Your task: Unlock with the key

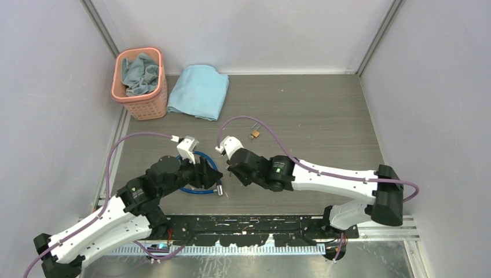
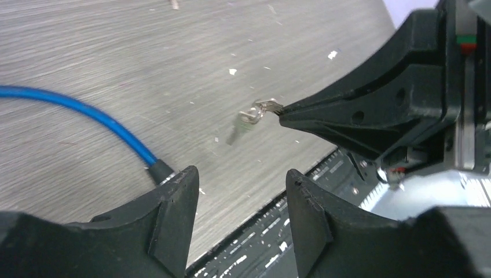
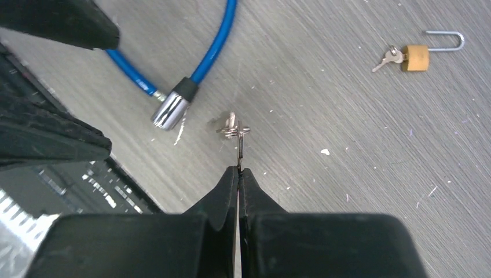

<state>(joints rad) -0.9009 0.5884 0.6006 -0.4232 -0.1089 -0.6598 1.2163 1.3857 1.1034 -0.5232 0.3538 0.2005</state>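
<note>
Key (image 3: pixel 234 128) clamped in right pincer (image 3: pixel 238 169); left pincer (image 2: pixel 238 174) apart; one blue cable (image 3: pixel 223 35), one brass padlock (image 3: pixel 416 58) on desk (image 3: pixel 347 174).

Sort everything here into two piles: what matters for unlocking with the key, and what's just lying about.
Job in hand:
key, pinched in the shut right tool
left tool, open
cable: the lock to open

Lying about:
basket with cloth
towel
padlock, its own key in it
</note>
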